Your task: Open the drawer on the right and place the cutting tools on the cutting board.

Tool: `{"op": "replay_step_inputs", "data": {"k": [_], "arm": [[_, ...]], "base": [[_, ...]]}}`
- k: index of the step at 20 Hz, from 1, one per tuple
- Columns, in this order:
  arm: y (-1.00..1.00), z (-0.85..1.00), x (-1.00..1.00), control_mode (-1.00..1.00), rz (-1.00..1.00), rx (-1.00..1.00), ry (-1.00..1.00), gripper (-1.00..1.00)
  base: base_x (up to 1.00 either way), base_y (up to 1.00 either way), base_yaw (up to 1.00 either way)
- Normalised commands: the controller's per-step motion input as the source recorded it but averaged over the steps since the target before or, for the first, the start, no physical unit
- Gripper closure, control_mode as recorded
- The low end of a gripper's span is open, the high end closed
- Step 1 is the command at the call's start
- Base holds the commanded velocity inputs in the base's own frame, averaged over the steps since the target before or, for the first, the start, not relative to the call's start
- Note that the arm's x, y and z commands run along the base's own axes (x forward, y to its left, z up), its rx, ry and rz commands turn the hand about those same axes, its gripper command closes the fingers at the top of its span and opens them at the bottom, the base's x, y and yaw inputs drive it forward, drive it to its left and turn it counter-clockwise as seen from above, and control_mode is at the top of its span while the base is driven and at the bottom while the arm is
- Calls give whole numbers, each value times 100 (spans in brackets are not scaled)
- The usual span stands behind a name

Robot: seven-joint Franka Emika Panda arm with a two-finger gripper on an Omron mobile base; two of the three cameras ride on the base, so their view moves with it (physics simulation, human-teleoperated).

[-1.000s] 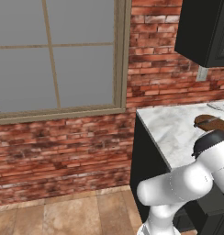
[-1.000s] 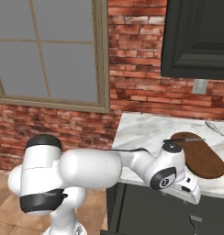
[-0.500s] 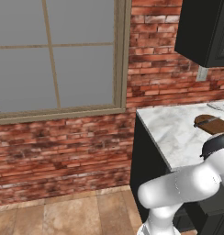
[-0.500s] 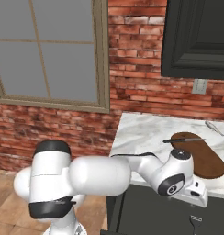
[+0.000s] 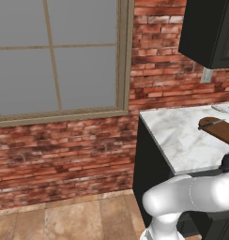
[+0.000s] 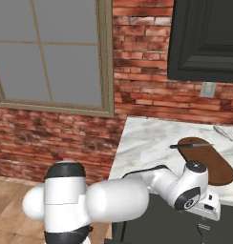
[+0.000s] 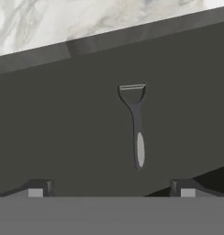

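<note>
The drawer [image 7: 77,137] under the counter stands open, and a grey peeler [image 7: 136,126] lies on its dark floor. My gripper [image 7: 111,190] hangs over it, open, with nothing between its fingertips [image 7: 38,188]; the peeler lies just beyond them. From the right base, the gripper [image 6: 207,212] sits below the counter's front edge, above the peeler [image 6: 202,231]. On the counter lies the reddish-brown cutting board [image 6: 211,164] [image 5: 223,132]. A dark-handled knife [image 6: 190,145] [image 5: 211,123] rests across its rounded end. Another slim silver tool [image 6: 223,132] [image 5: 221,109] lies on the marble behind the board.
The white-grey marble countertop [image 6: 147,143] ends at a brick wall with a window to the left. A dark wall cabinet [image 6: 204,38] hangs above the counter, with an outlet [image 6: 207,88] below it. Tiled floor lies left of the dark base cabinet [image 5: 147,159].
The hand has slid right along the counter front and dropped a little. The board and knife have stayed put, and the jaws have stayed wide.
</note>
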Motion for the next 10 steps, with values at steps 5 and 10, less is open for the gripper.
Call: {"op": "replay_step_inputs", "data": {"k": [5, 10], "arm": [[-24, -21, 0, -100, 0, 3, 0, -100], [-17, -27, 0, -100, 0, 0, 0, -100]], "base": [[0, 0, 0], [0, 0, 0]]}}
